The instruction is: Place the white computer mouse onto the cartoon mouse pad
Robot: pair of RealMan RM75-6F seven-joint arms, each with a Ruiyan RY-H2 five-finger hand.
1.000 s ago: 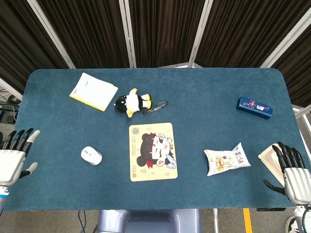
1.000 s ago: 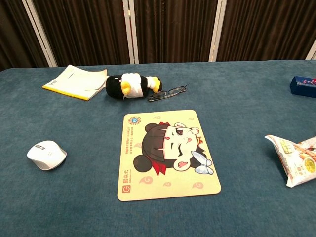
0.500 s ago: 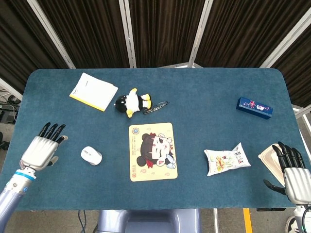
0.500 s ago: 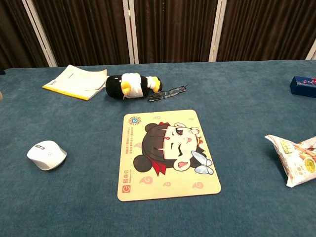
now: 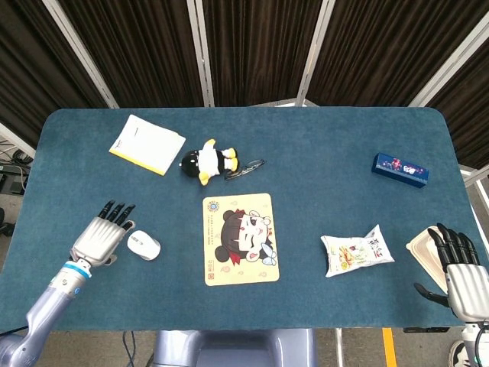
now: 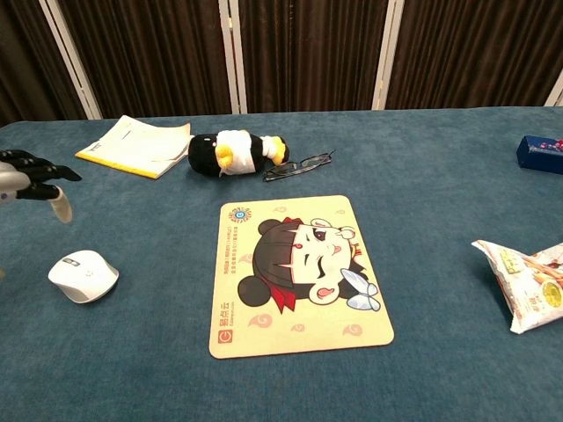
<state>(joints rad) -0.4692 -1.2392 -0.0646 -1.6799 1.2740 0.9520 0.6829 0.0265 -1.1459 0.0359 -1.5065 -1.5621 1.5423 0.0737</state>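
Observation:
The white computer mouse (image 5: 144,245) (image 6: 84,275) lies on the blue table left of the cartoon mouse pad (image 5: 240,238) (image 6: 297,272), which shows a girl's face on a yellow ground. My left hand (image 5: 102,233) (image 6: 31,171) hovers just left of the mouse, fingers apart and empty, not touching it. Off the table's right front edge, my right hand (image 5: 461,271) stays open with nothing in it.
A yellow-edged booklet (image 5: 147,144), a penguin plush (image 5: 208,161) and glasses (image 5: 244,167) lie behind the pad. A snack bag (image 5: 356,251) sits right of it, a blue box (image 5: 399,170) at far right, and a white container (image 5: 424,252) by my right hand.
My left hand has moved rightward from the table's left edge to just beside the mouse. The mouse, pad and right hand have not moved.

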